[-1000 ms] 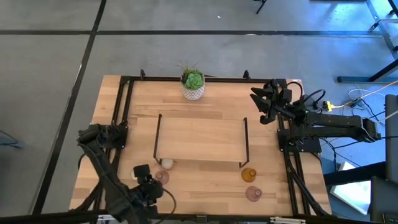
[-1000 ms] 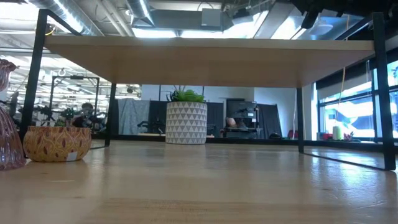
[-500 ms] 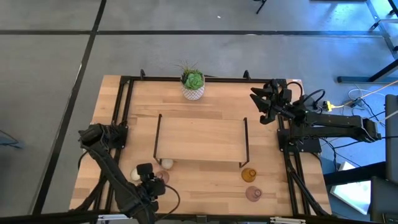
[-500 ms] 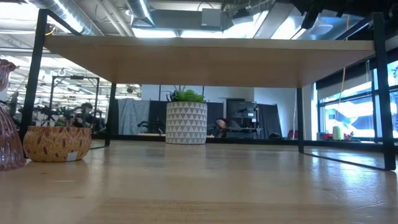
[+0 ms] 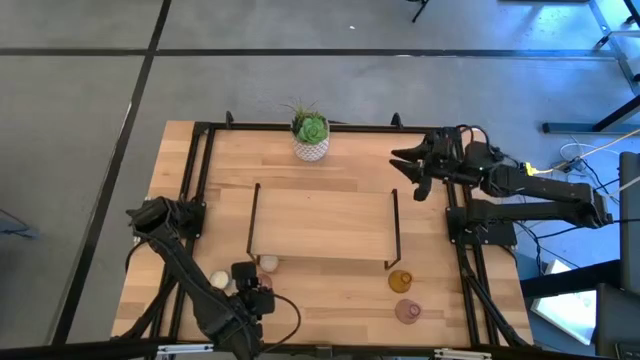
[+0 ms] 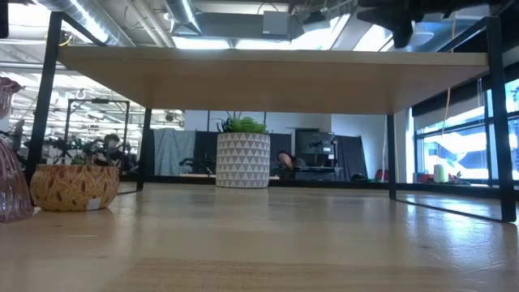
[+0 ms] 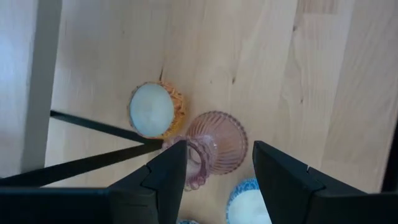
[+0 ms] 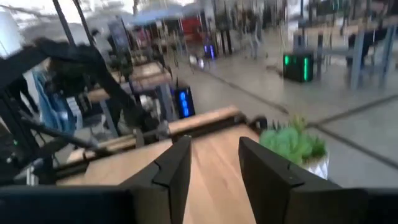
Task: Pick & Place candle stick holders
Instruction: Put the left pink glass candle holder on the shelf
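My left gripper [image 5: 254,286] hangs open near the table's near left edge, pointing steeply down. In the left wrist view a dusty-pink candle stick holder [image 7: 219,132] stands upright on the table below it, its rim between the two fingers [image 7: 168,165]. A cream one with an orange patterned wall [image 7: 152,111] and a blue-rimmed white one [image 7: 247,204] stand beside it. An amber holder [image 5: 400,282] and a second pink one [image 5: 407,311] stand at the near right. My right gripper [image 5: 405,166] is open, held level high over the far right.
A low wooden shelf on thin black legs [image 5: 322,222] stands mid-table; one leg [image 7: 93,124] runs close to the cream holder. A white pot with a green plant [image 5: 311,136] is at the far edge. A black frame [image 5: 200,160] rims the table.
My left gripper has come down and toward the table's right, over the pink holder, which uncovered a cream holder to its left. My right gripper has turned somewhat and come down a little, staying at the far right. No holder has moved.
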Available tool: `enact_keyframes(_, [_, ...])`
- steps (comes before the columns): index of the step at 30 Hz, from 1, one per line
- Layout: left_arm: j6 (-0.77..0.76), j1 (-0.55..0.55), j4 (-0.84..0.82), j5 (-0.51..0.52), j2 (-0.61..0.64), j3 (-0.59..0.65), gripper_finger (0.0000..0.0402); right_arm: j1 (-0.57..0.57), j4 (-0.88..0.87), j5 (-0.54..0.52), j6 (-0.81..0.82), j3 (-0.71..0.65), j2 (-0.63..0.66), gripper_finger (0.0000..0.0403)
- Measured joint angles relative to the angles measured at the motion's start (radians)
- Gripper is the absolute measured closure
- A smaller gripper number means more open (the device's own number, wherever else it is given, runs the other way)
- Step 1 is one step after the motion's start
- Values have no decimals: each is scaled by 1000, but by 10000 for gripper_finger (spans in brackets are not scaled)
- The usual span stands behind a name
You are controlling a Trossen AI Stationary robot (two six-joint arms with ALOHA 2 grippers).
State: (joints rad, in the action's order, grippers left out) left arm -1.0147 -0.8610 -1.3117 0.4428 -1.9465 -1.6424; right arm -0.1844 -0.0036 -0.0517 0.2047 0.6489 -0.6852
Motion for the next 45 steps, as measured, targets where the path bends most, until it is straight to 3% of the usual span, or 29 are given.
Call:
enact_keyframes(7, [-1, 6, -1, -35, 0, 12, 222, 0, -43, 0, 23, 15, -7, 265])
enact_keyframes(17, [-41, 14, 15, -112, -2, 161, 224, 0, -36, -2, 23, 15, -7, 265])
enact_keyframes(25, [-4, 17, 79, -112, 0, 164, 235, 0, -35, -31, 23, 15, -7, 265])
enact_keyframes(30, [30, 31, 110, -111, 3, 162, 274, 0, -35, -31, 23, 14, -7, 265])
enact_keyframes(37, [77, 41, 126, -130, 7, 159, 370, 0, -38, -32, 23, 14, -7, 265])
enact_keyframes(45, [105, 69, 122, -181, -1, 118, 372, 0, -37, -34, 23, 14, -7, 265])
